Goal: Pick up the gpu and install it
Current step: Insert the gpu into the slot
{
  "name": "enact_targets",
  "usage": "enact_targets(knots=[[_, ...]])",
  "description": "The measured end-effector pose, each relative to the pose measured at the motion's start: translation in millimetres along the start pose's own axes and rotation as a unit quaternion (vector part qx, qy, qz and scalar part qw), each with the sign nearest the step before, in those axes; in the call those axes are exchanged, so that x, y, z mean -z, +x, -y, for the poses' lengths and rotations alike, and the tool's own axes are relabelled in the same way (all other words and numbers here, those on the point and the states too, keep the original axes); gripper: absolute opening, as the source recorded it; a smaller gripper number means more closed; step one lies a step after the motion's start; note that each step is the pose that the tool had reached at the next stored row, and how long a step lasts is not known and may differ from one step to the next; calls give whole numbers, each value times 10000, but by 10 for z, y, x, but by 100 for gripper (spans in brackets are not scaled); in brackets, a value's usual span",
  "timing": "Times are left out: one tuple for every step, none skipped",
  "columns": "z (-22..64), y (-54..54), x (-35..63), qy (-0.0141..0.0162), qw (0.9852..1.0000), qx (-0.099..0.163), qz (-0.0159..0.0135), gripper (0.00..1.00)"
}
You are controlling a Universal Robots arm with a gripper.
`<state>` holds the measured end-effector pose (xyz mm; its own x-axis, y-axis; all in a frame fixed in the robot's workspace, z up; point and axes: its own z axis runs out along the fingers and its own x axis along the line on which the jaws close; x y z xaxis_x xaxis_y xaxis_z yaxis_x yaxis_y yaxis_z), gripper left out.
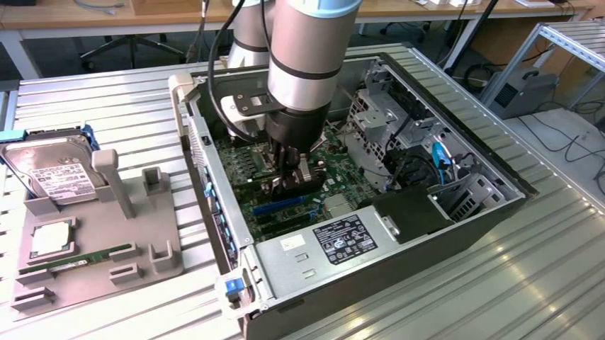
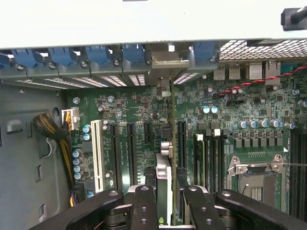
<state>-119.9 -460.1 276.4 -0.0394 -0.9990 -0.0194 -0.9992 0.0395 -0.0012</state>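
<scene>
- Gripper [image 1: 295, 185] sits inside the open computer case [image 1: 472, 219], low over the motherboard [image 1: 331, 164], with the arm reaching down from above.
- Fingers [image 2: 145, 206] are clamped on the gpu [image 2: 171, 158], one on each flat side, as the wrist view shows.
- The gpu stands on edge over the motherboard, running toward the rear slot wall; its metal bracket [image 2: 163, 64] meets that wall among the blue slot clips [image 2: 98, 53].
- Whether the card is fully seated in its slot cannot be told.
- Beside the card on one side lie black expansion slots [image 2: 130, 148] and a white slot [image 2: 97, 153]; on the other side lie memory slots [image 2: 207, 160] and the bare CPU socket [image 2: 256, 179].
- A bundle of cables [image 2: 50, 127] hangs near the case wall, well apart from the card.
- In the exterior view the power supply [image 1: 326, 248] lies near the gripper, toward the viewer; a drive cage [image 1: 378, 120] stands to the exterior view's right.
- Outside the case, on the exterior view's left, a grey fixture [image 1: 95, 262] holds a hard drive [image 1: 52, 170] and a green memory stick [image 1: 81, 257].
</scene>
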Motion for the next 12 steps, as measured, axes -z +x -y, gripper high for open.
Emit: enact_targets(knots=[[0,0,-1,0,10000,0,0,27],[0,2,-4,1,10000,0,1,27],[0,6,-8,0,10000,0,1,27],[1,13,-14,-1,10000,0,0,27],[1,18,-20,0,10000,-1,0,27],[0,24,-24,0,10000,-2,0,27],[1,29,-29,0,10000,-3,0,27],[1,35,-34,0,10000,-3,0,27],[1,39,-40,0,10000,-3,0,27],[1,40,-48,0,10000,-4,1,27],[2,41,-54,0,10000,-4,0,27],[4,41,-63,0,10000,-3,0,27]])
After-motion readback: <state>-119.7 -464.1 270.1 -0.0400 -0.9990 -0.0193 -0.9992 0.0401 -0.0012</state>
